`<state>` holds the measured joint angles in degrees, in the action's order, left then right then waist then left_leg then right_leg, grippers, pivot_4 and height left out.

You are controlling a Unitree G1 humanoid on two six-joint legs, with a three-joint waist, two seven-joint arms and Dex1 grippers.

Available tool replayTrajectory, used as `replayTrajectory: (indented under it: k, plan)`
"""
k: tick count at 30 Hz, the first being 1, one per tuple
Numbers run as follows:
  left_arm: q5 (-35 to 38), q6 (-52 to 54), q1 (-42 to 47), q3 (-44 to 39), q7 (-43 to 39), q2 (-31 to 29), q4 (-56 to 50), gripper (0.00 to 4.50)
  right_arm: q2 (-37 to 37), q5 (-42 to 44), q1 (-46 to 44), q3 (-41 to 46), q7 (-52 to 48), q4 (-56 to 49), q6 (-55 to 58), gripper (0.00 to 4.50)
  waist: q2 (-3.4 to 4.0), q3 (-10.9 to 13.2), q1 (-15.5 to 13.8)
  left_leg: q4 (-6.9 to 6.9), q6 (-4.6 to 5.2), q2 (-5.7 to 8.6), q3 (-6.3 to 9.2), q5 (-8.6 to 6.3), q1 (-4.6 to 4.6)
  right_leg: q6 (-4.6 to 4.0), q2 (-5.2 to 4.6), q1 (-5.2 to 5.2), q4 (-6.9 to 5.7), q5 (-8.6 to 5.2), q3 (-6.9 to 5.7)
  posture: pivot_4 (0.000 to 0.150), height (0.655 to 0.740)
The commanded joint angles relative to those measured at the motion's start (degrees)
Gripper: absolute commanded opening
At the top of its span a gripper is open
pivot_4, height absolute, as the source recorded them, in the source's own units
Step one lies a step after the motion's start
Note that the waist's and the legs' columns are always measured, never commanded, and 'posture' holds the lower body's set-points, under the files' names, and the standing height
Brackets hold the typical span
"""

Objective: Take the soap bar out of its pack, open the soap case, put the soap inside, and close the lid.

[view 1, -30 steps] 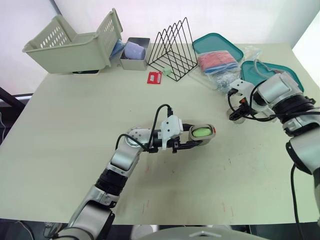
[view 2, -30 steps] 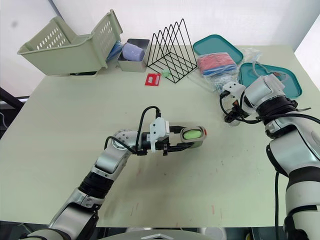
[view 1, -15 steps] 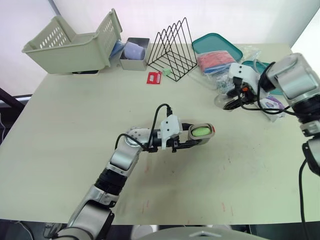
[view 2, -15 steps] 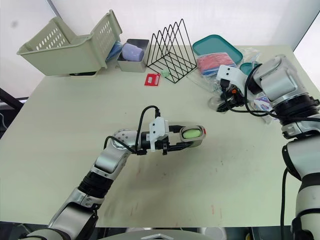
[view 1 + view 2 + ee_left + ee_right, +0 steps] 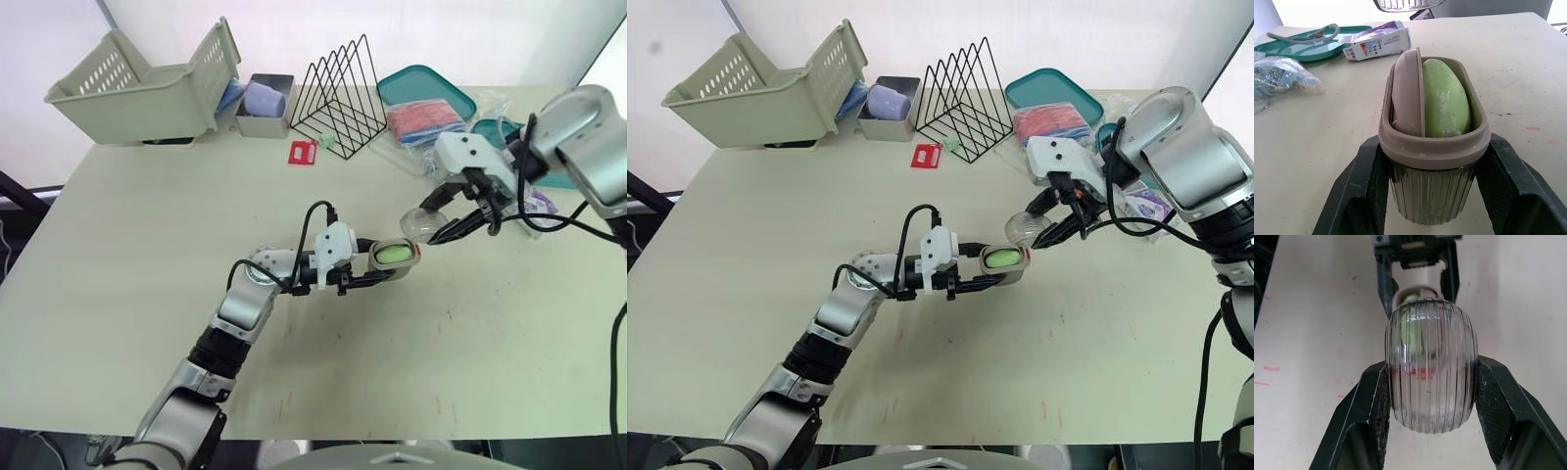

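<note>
The soap case (image 5: pixel 1432 200) is being clamped by the left end effector (image 5: pixel 1433 147), with one black finger on each long side of its ribbed body. Between these fingers, in the open mouth of the case, the green soap (image 5: pixel 1445 100) is sitting on its edge beside a beige insert (image 5: pixel 1408 93).

The clear ribbed lid (image 5: pixel 1431 396) is being squeezed by the right end effector (image 5: pixel 1432 369), one finger on each side. It is being held above the bench (image 5: pixel 147 245), and the open case is being held just beyond it.

Far beyond the left end effector, the soap pack (image 5: pixel 1376 44) is lying next to a teal tray (image 5: pixel 1312 41).

The lid is being judged as light, stiff and smooth, probably thin hard plastic. A hard squeeze could crack it or make it slip out. The present hold across the ribs seems suitable. The soap is probably slippery, so the case is better held by its body.
</note>
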<state>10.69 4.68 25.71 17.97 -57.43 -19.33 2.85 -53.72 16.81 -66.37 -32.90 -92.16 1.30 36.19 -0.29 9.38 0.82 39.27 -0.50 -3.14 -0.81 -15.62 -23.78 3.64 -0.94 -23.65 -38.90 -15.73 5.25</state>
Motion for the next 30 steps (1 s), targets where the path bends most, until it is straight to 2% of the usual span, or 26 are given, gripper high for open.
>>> replayTrajectory:
  k: [1,15,30]
  plan:
    - [0.22,-0.77,0.59,-1.02,0.46,0.16,-0.91,2.0,1.17,-1.54,0.91,2.13,0.09,-2.43,0.19,1.84,0.0,0.0,0.01,0.0,0.0,0.0,0.0,0.0,0.0,0.0,0.0,0.0,0.01,0.0,0.0,0.15,0.74]
    - [0.11,-0.41,0.58,-0.79,0.88,0.36,-1.62,2.0,5.02,-5.91,4.21,3.08,2.36,-4.34,-0.4,1.84,0.0,0.0,0.0,0.0,0.0,0.0,0.0,0.0,0.0,0.0,0.0,0.0,0.0,0.0,-0.01,0.15,0.74]
    - [0.12,-0.34,0.58,-1.06,1.19,0.18,-1.55,2.0,7.79,-6.86,7.19,3.42,2.98,-7.75,1.28,1.84,0.0,0.0,0.09,0.0,0.0,0.0,0.01,0.0,0.04,0.0,0.01,0.03,-0.02,0.0,-0.01,0.15,0.74]
